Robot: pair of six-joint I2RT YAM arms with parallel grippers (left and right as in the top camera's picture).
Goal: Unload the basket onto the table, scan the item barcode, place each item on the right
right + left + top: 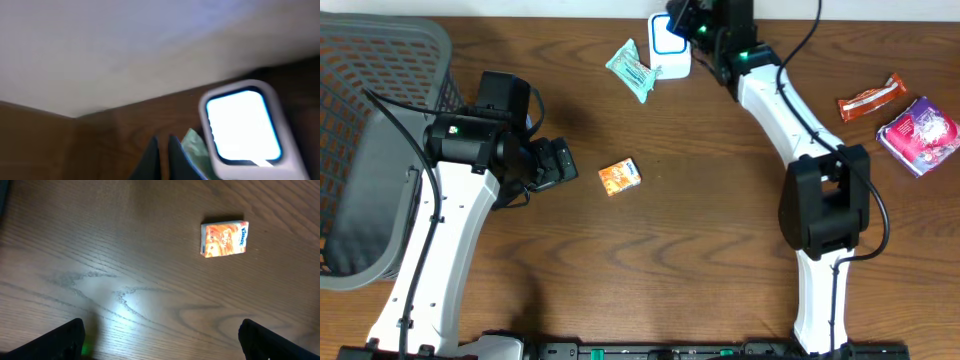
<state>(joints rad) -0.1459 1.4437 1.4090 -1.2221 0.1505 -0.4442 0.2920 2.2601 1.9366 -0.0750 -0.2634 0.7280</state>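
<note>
A white barcode scanner (669,46) with a lit window stands at the table's far edge; it also shows in the right wrist view (245,127). A green packet (632,68) lies just left of it, and shows behind my right fingers (196,143). My right gripper (680,22) hovers over the scanner's top, shut (163,157), with nothing seen between its fingers. An orange tissue pack (619,176) lies flat mid-table. My left gripper (556,164) is to its left, open wide (165,345) and holding nothing, with the pack (224,238) ahead and to the right.
A grey plastic basket (370,150) fills the left side of the table. A red-and-white wrapped bar (872,97) and a purple packet (920,133) lie at the far right. Bare wood surrounds the orange pack.
</note>
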